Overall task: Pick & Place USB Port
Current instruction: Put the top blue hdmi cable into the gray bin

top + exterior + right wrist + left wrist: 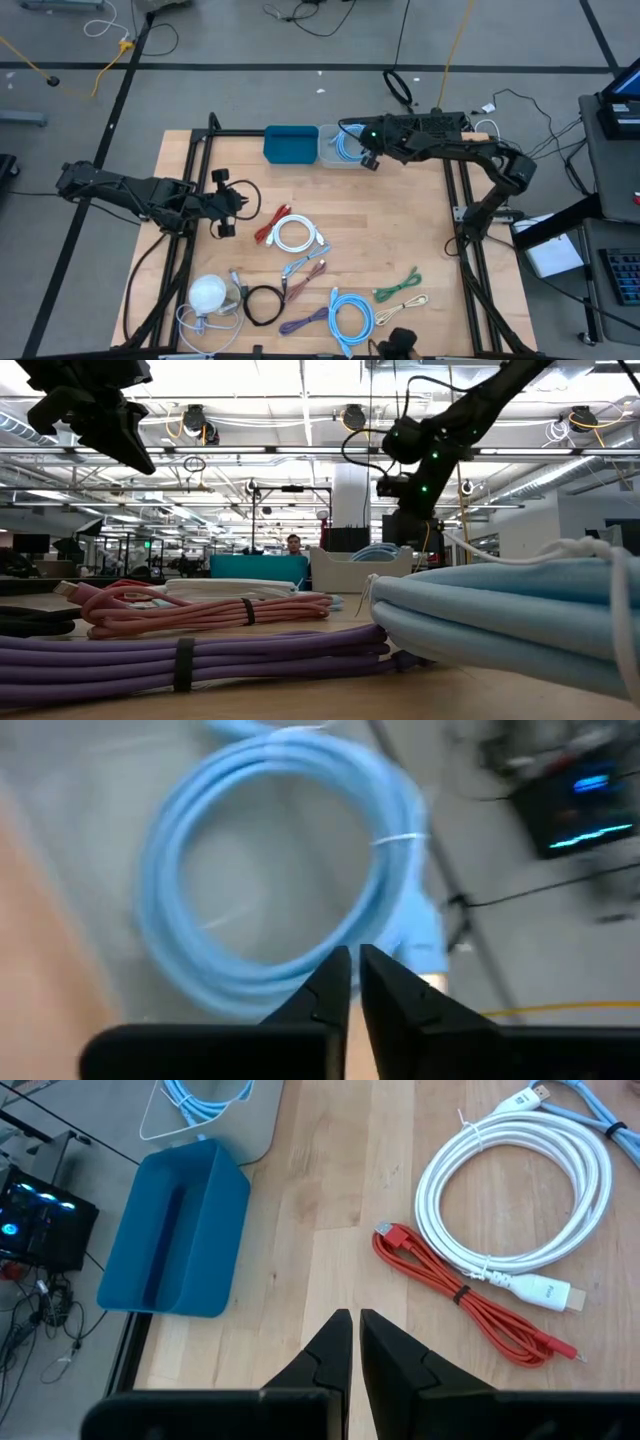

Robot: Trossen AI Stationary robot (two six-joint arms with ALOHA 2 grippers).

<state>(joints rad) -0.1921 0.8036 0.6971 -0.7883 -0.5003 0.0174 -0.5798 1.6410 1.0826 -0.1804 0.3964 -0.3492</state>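
Nearby: blue bin (291, 144) beside clear bin (338, 146), white cable (297, 235)

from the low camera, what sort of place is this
Probably an open lab or workshop: exposed ceiling pipes and lights, a person at a desk behind the wooden table, and loose floor cables.

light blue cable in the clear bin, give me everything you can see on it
The light blue cable is a glossy, round-jacketed lead wound in a loose coil of several loops, bound at two spots by thin white ties. It lies flat inside the clear bin at the table's far edge, beside the blue bin. The right gripper hovers above it, jaws nearly together, holding nothing.
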